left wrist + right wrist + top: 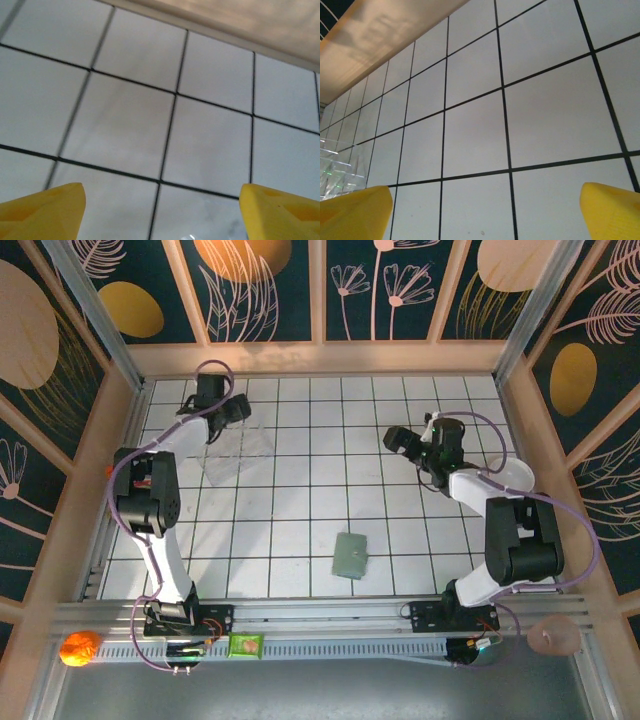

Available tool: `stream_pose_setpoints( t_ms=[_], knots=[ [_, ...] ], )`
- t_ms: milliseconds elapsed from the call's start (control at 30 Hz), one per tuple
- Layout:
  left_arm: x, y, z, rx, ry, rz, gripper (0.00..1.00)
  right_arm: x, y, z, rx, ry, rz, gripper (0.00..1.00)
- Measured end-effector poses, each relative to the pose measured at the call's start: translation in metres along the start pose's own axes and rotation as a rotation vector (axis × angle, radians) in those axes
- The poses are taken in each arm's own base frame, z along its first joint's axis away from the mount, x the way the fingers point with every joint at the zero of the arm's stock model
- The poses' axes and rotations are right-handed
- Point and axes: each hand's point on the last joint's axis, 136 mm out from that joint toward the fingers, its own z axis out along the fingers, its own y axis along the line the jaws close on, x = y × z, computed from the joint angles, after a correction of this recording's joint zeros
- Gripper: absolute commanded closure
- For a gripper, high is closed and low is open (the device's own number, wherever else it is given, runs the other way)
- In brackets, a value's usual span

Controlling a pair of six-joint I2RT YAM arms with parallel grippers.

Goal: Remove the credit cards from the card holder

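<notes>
The card holder lies flat on the white tiled worktop, near the middle of its near edge and slightly askew to the grid lines, well apart from both arms. A see-through, tiered plastic rack stands in the far-left part of the worktop, just on the near side of the left gripper. In the left wrist view this gripper's yellow fingers are spread wide over tiles, with part of the clear rack between them at the bottom edge. The right gripper sits in the far-right part of the worktop and points towards the left. Its wrist view shows its yellow fingers equally released and empty, with the clear rack at the left edge.
</notes>
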Motion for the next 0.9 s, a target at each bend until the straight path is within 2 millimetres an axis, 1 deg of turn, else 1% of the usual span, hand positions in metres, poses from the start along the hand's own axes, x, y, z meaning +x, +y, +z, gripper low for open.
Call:
stream_pose_setpoints(
  t_ms=[33, 200, 267, 333, 400, 467, 567, 633, 700, 767, 800, 833, 900],
  knots=[
    [0.006, -0.004, 0.000, 0.009, 0.003, 0.008, 0.22, -0.001, 0.004, 0.001, -0.007, 0.001, -0.005, 0.06],
    [0.019, -0.025, -0.014, 0.104, 0.003, -0.012, 0.22, 0.005, 0.023, 0.011, -0.040, 0.025, -0.031, 0.09],
    [0.027, -0.034, -0.021, 0.145, 0.005, -0.021, 0.22, 0.013, 0.032, 0.017, -0.055, 0.047, -0.045, 0.11],
    [0.037, -0.048, -0.030, 0.194, 0.014, -0.026, 0.22, 0.023, 0.042, 0.024, -0.074, 0.073, -0.063, 0.15],
    [0.048, -0.064, -0.038, 0.244, 0.027, -0.021, 0.23, 0.035, 0.053, 0.030, -0.102, 0.102, -0.080, 0.16],
    [0.060, -0.082, -0.046, 0.303, 0.043, -0.017, 0.23, 0.049, 0.067, 0.035, -0.142, 0.134, -0.106, 0.17],
    [0.079, -0.105, -0.064, 0.394, 0.069, -0.013, 0.23, 0.071, 0.094, 0.042, -0.222, 0.191, -0.164, 0.20],
    [0.093, -0.115, -0.078, 0.445, 0.094, -0.017, 0.21, 0.081, 0.114, 0.046, -0.280, 0.217, -0.206, 0.23],
    [0.099, -0.120, -0.093, 0.476, 0.103, -0.025, 0.18, 0.090, 0.135, 0.051, -0.334, 0.238, -0.249, 0.26],
    [0.093, -0.118, -0.111, 0.494, 0.073, -0.036, 0.12, 0.097, 0.151, 0.056, -0.374, 0.252, -0.287, 0.28],
    [0.086, -0.117, -0.122, 0.500, 0.046, -0.043, 0.08, 0.100, 0.159, 0.059, -0.392, 0.259, -0.304, 0.29],
    [0.078, -0.115, -0.134, 0.502, 0.013, -0.050, 0.01, 0.104, 0.166, 0.062, -0.408, 0.266, -0.320, 0.30],
    [0.057, -0.112, -0.161, 0.506, -0.076, -0.068, 0.01, 0.111, 0.177, 0.066, -0.427, 0.275, -0.347, 0.31]
  ],
)
